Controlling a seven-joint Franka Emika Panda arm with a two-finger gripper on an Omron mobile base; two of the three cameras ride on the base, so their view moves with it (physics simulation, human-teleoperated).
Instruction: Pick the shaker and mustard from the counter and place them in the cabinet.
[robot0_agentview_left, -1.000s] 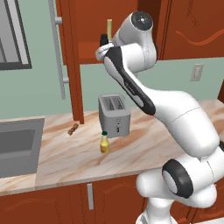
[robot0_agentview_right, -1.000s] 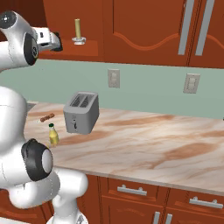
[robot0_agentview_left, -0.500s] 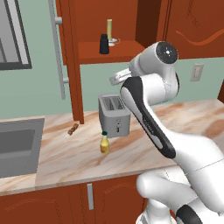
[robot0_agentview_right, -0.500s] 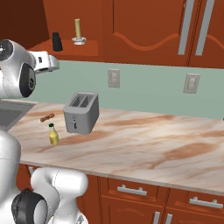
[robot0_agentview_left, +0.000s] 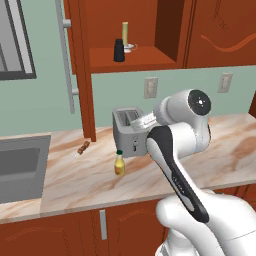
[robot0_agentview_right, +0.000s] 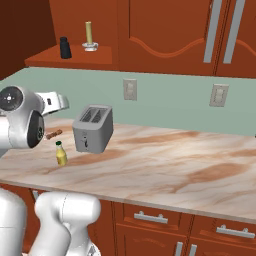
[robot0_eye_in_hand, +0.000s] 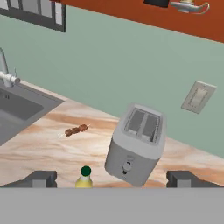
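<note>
A simulated kitchen with a long beige marble-look bench (robot0_agentview_left: 220, 150) over red-brown doors. Nearest, the end effector (robot0_eye_in_hand: 111, 178) stands spread wide and empty, pointed forward over the small yellow green-capped mustard bottle (robot0_agentview_left: 119, 163) standing on the bench before a grey metal toaster (robot0_agentview_right: 91, 128). Farther up, the small black cylindrical shaker (robot0_agentview_left: 119, 50) already stands in the red-brown wall cabinet's niche (robot0_agentview_left: 145, 57). Half appears done; the mustard remains.

The tabletop (robot0_agentview_left: 90, 175) looks like polished beige marble with brown veins. The cabinet (robot0_agentview_left: 135, 30) is smooth red-brown wood with a brushed-metal handle (robot0_agentview_left: 66, 55). The toaster (robot0_agentview_right: 91, 128) is matt grey metal; the mustard (robot0_agentview_left: 119, 163) glossy yellow plastic; the shaker (robot0_agentview_left: 119, 51) matt black.
</note>
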